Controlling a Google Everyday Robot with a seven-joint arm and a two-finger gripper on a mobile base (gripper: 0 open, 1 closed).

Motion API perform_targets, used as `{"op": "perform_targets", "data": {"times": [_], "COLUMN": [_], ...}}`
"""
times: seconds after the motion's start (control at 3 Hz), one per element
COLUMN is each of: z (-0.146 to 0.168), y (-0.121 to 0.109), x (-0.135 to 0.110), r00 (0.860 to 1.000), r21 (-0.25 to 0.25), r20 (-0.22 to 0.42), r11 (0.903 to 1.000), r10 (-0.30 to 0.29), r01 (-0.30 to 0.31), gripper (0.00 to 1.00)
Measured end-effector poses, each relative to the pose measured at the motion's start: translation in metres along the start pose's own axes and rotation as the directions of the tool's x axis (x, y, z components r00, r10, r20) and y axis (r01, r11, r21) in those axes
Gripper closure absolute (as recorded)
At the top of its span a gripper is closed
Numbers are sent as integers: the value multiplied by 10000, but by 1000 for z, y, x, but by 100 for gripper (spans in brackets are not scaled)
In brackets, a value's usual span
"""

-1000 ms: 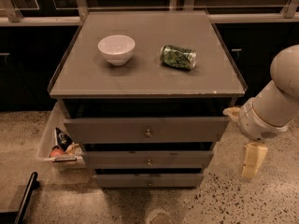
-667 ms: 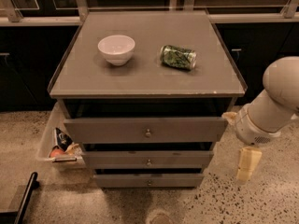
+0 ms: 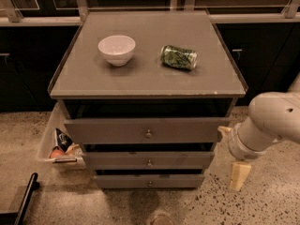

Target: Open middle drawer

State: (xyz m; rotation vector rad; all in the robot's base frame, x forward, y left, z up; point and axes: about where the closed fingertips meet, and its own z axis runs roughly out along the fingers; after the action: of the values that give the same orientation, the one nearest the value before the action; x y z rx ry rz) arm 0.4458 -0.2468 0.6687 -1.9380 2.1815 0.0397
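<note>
1. While the cabinet (image 3: 140,81), the bowl (image 3: 116,48) and the can (image 3: 179,57) have not moved over the last second, the arm (image 3: 274,118) has dropped and drifted a little left. That brings the gripper (image 3: 233,153) down beside the right-hand edge of the drawer fronts.
2. The middle drawer (image 3: 117,159) sits second of three, between the top drawer (image 3: 108,131) and the bottom drawer (image 3: 122,182). Its front looks no further out than it was, and nothing touches it.
3. I judge this to be the approach only. The arm has come down to about drawer height, but the knob (image 3: 149,163) at the centre of the front is still well to the gripper's left. A sideways reach is still needed before any pull.
4. The arm enters from the right edge, with its thick pale link angled down and left to the wrist.
5. The fingers (image 3: 239,175) are spread apart and hold nothing. One points down toward the floor (image 3: 262,205), and the other tip is just beside the right end of the top drawer.
</note>
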Motion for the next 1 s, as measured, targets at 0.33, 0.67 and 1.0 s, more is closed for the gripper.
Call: {"op": "perform_targets", "data": {"times": [0.33,0.67,1.0], "z": [33,60,60], "y": [-3,0,0], "x": [5,11,11], "r00": [9994,9945,9945], "r21": [221,388,387], "r20": [202,858,859], "r11": [9994,9976,9976], "r10": [-286,-602,-602], "r01": [281,571,570], "gripper": [0,0,0]}}
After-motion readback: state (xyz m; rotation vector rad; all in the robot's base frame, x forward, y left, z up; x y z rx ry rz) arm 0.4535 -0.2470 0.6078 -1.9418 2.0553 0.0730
